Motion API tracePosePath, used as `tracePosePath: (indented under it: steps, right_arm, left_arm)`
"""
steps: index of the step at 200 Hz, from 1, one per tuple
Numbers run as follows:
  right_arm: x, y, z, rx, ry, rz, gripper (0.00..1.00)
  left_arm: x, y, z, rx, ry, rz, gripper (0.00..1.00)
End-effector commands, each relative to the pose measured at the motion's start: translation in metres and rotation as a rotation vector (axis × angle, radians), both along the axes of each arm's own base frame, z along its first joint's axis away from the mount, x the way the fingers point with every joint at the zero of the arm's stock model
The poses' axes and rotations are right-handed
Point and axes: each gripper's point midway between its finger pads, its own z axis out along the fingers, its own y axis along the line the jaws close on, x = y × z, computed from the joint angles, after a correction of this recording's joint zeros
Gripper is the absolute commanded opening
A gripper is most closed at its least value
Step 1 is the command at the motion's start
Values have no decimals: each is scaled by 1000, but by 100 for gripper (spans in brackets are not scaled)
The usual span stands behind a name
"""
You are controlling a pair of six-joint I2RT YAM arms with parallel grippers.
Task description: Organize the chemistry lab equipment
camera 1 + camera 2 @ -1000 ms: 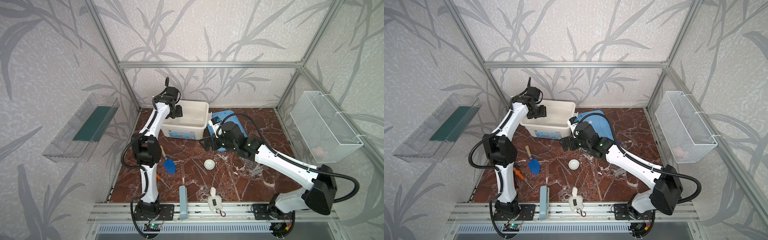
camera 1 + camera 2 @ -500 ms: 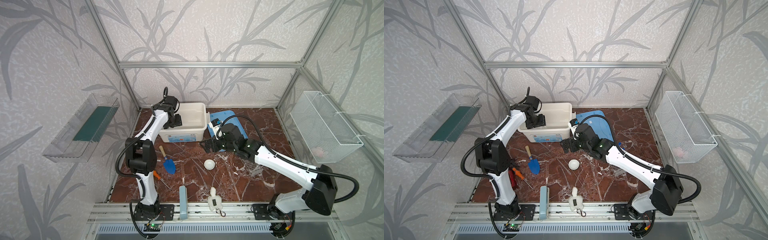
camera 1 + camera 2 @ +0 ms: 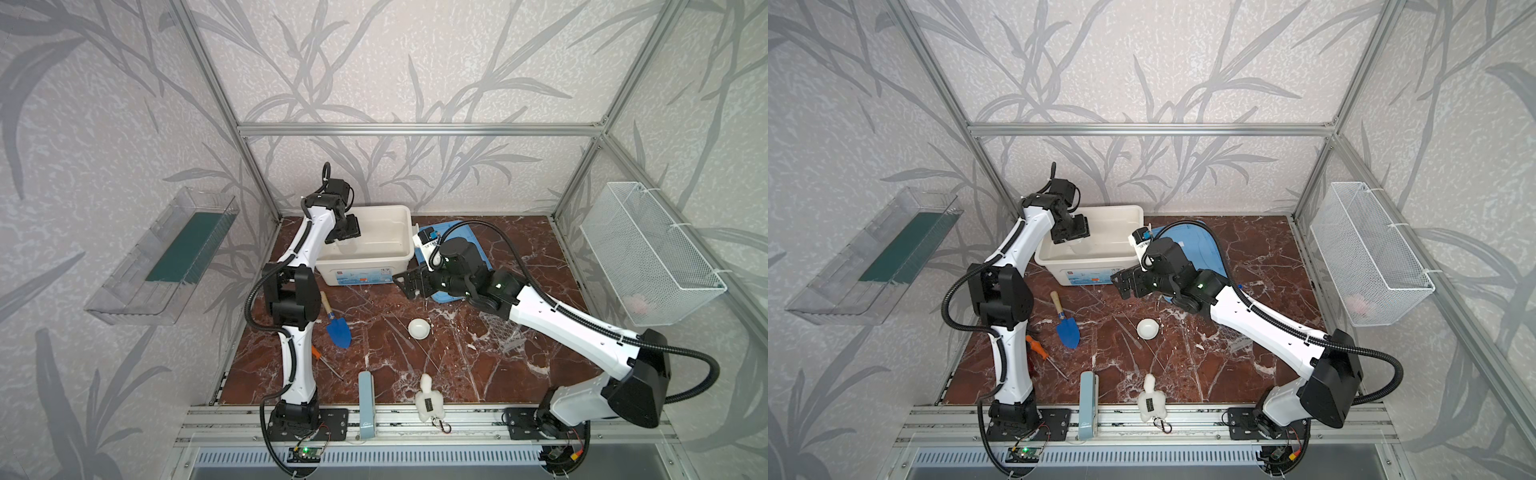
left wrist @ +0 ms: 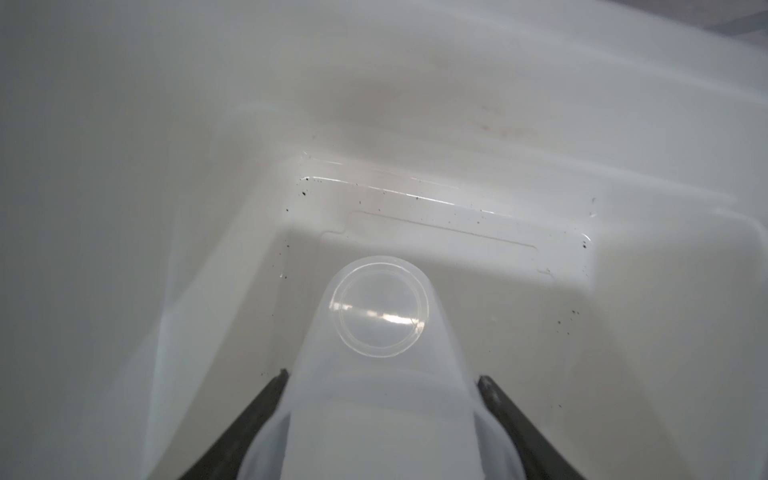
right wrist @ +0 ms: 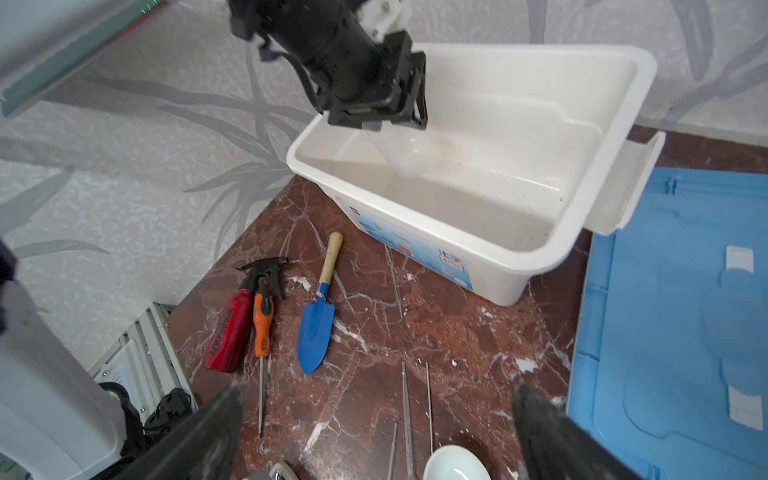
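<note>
While left hand holds beaker between bin walls, right hand spread

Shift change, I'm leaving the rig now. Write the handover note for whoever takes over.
Left gripper: shut on the beaker, held inside the bin, not released.
Right gripper: open, empty, over the rods.
On the table: dish, rods, rack partly under the right arm; tubes not made out.
Done: nothing set down; bin otherwise empty.
Left: release beaker, then probably bin the rest.
</note>
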Motion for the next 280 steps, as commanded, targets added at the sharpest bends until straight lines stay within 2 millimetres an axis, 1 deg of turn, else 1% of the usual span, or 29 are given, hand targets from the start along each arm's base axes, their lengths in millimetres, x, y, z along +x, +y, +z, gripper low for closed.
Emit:
tracePosePath:
  steps: [1,20,31,54,59,61,64,93,126,138,163,181,199,223,232,246,252,280]
  right_arm:
    - [4,12,2,-30,-5,31,99]
    - [11,22,5,-49,-2,39,99]
    - [17,27,6,-62,-3,33,99]
    - [29,39,3,-89,-1,30,99]
    - [29,40,7,-84,-9,33,99]
    - [32,44,-2,-99,4,33,99]
    - [33,46,-6,-103,9,37,99]
    - [39,59,-15,-105,28,56,99]
    - [41,63,-25,-112,41,56,99]
    - [41,64,-29,-111,47,56,99]
    - [40,64,-27,-96,50,57,100]
    - [38,62,-28,-96,53,56,99]
    - [37,59,-29,-95,52,51,100]
    - [36,58,-28,-94,49,48,99]
    - [36,58,-28,-94,51,48,99]
    - [36,58,-29,-91,54,49,100]
    - [35,58,-28,-90,55,51,100]
    - [33,57,-25,-80,59,55,100]
  left_arm:
    - [-9,12,-3,75,71,-6,70]
    - [-2,10,-8,69,65,-12,70]
    - [1,12,-12,76,64,-10,70]
    - [7,15,-23,60,68,3,70]
    - [8,16,-26,53,75,3,70]
    - [8,15,-27,49,76,4,70]
    - [8,15,-29,47,78,4,70]
    - [12,15,-44,38,99,-3,71]
    - [15,17,-51,38,105,2,72]
    - [15,16,-56,34,114,-1,73]
    - [15,14,-70,19,138,-1,74]
    - [17,13,-75,5,138,1,74]
    - [17,10,-74,-8,134,4,76]
    - [18,11,-66,-7,112,10,83]
    - [19,11,-62,-5,98,12,88]
    - [20,11,-53,-6,79,12,97]
    - [20,11,-49,-9,72,10,99]
    - [21,10,-26,-19,29,9,99]
